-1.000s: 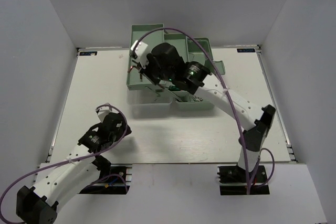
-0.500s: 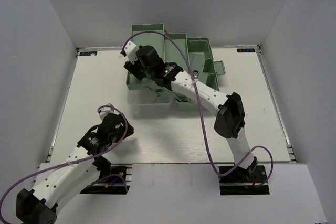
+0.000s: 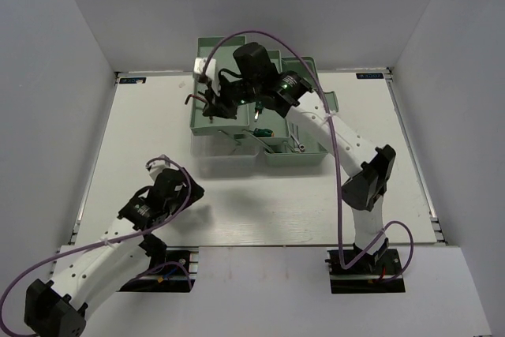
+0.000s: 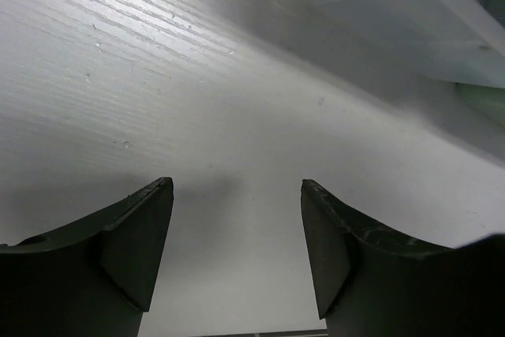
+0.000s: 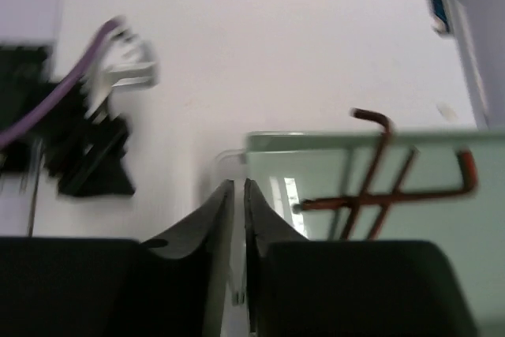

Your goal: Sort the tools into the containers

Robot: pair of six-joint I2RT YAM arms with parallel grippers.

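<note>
Your tally: hex keys (image 5: 379, 198) in a tray (image 5: 316, 141); at least two screwdrivers in the toolbox (image 3: 312, 76). Left claw (image 4: 235, 195) released, empty; right claw (image 5: 238, 187) clenched, apparently on nothing. Sorting looks nearly finished.

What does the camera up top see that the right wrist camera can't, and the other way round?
Only the top view shows the stubby green-handled screwdriver lying in the pale-green plastic toolbox, and the whole right arm. Only the right wrist view clearly shows reddish-brown L-shaped hex keys lying crossed, plus the right gripper with its fingers nearly together. Both show that toolbox, the left arm and the white table.
</note>
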